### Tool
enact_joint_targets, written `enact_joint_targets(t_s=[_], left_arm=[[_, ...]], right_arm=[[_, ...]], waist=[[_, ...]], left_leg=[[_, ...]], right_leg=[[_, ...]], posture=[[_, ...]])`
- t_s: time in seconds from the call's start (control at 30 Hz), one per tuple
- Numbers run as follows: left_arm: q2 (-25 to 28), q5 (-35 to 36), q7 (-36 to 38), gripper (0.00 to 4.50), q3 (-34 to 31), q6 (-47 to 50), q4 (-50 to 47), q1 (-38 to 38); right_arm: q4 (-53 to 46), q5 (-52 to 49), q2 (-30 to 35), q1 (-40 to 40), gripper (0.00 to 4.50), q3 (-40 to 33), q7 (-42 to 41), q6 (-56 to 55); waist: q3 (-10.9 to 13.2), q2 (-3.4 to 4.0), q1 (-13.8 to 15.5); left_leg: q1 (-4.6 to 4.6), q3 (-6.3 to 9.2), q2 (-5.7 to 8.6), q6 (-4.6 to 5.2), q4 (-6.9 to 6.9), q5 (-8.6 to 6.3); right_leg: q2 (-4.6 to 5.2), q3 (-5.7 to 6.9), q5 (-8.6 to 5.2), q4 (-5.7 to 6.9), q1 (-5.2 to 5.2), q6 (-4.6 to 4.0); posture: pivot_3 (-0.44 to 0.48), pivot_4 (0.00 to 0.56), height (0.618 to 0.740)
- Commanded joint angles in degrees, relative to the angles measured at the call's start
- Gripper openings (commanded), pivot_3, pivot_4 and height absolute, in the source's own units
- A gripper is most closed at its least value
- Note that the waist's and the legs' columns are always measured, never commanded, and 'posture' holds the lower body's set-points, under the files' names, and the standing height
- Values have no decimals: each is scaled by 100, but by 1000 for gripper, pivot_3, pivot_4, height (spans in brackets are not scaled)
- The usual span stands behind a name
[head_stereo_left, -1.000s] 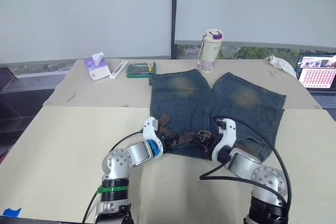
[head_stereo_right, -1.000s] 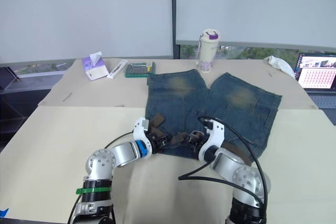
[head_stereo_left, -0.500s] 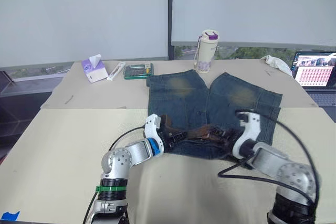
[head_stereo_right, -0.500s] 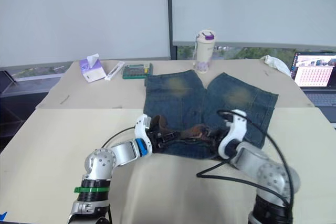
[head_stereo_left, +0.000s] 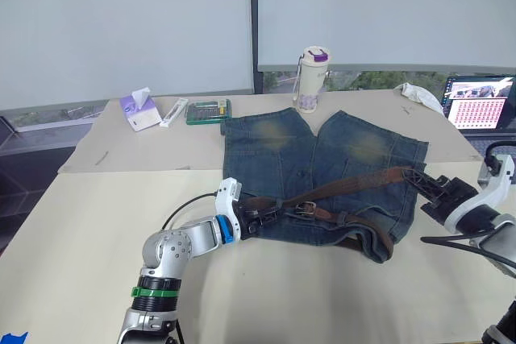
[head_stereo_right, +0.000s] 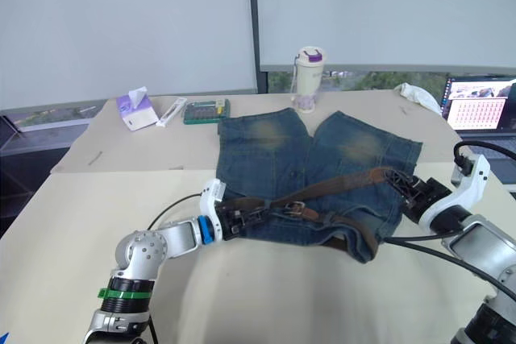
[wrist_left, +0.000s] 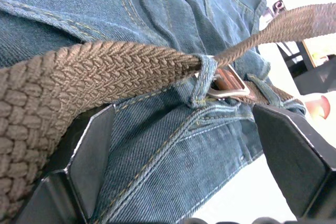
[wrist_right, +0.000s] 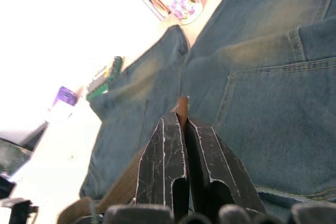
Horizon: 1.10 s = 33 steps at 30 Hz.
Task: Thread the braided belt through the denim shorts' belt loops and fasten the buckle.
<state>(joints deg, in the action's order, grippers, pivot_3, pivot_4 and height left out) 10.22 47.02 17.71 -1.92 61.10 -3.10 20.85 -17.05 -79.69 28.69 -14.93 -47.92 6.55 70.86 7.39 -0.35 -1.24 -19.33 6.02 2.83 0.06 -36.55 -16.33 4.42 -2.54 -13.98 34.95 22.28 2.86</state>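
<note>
Beige table under me. Denim shorts flat at its middle. Beyond shorts: bottle. Left of bottle: green box, white tube, tissue pack. Right of shorts: white cloth, laptop.

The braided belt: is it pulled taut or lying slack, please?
Taut: the braided belt runs straight from a belt loop to the shut right hand.

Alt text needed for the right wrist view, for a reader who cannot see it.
The right gripper, its two black fingers shut on the tip of the braided belt, is above the denim shorts. The brown strap trails away below the fingers.
</note>
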Motion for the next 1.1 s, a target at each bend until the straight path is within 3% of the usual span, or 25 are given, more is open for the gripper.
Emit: enact_joint_targets(t_s=[0.03,0.17,0.33,0.53,0.67,0.87,1.1], left_arm=[[317,55,501,4440,-61,110,5,-277],[576,878,1534,4440,-438,217,-342,-298],[1482,552,2968,4440,-224,-531,-650,-552],[1699,878,3744,4440,-488,-764,-643,-497],[1489,289,3532,4440,-334,-1414,-460,-341],[565,-559,2310,4440,-607,-2538,746,444],[466,-832,2140,4440,-711,-2693,1553,904]], right_arm=[[-150,-587,78,51,0,71,324,-466],[-366,-1366,-74,171,0,566,641,-869],[-498,-1699,3,425,0,1071,905,-1346],[-471,-1910,291,592,0,1355,934,-1782],[-487,-2079,479,706,0,1401,775,-1960],[-533,-2265,796,1176,0,1271,498,-2080],[-683,-2154,1081,1733,0,1307,70,-2074]], waist=[[0,1,1],[10,8,9],[18,12,37],[24,11,69],[25,11,64],[31,1,146],[35,-6,125]], left_leg=[[0,-1,-1,0,0,0],[0,-2,-9,0,0,0],[1,1,-16,0,-2,4],[-5,1,-6,8,-2,8],[-6,1,-14,10,-1,6],[-11,1,-15,12,-2,7],[-39,1,-15,16,-1,6]], right_leg=[[1,-1,0,0,0,0],[1,0,0,-1,10,0],[-2,8,15,-2,29,-24],[11,10,20,-18,24,-34],[4,11,19,-18,25,-33],[3,15,12,-37,6,-13],[-1,17,18,-36,9,-19]], posture=[[0,150,740],[0,150,740],[0,150,740],[0,150,740],[0,150,740],[0,150,740],[0,150,740]])
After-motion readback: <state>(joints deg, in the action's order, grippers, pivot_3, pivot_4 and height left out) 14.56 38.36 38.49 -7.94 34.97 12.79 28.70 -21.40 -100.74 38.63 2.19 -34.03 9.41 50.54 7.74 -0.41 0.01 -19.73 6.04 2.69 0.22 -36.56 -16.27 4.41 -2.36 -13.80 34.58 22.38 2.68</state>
